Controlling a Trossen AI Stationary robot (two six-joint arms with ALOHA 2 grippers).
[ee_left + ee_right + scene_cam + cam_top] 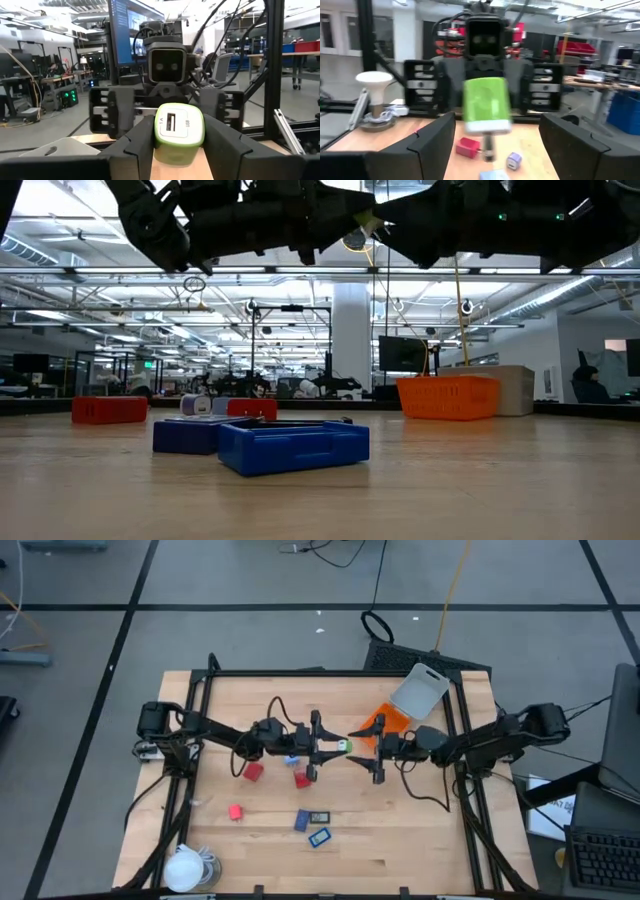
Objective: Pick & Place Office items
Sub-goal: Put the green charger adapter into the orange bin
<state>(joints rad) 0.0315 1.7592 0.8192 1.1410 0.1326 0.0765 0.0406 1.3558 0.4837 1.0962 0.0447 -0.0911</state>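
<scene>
Two dark jointed arms point(220, 730) trail black cables, with ribbed black fingers point(135, 145).

Wooden table point(420, 830) bears red blocks point(252, 772), orange tray point(372, 724).

open-plan robotics lab, exposed ceiling pipes point(300, 275), monitors point(402, 353) on workbenches (other rigs behind), cables across grey floor point(330, 552)

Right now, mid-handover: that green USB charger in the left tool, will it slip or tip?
Probably rigid: the green USB charger keeps its blocky shape between the left tool fingers. Its glossy rounded shell may slip. Likely light for its size. The right tool is open, facing it.
</scene>
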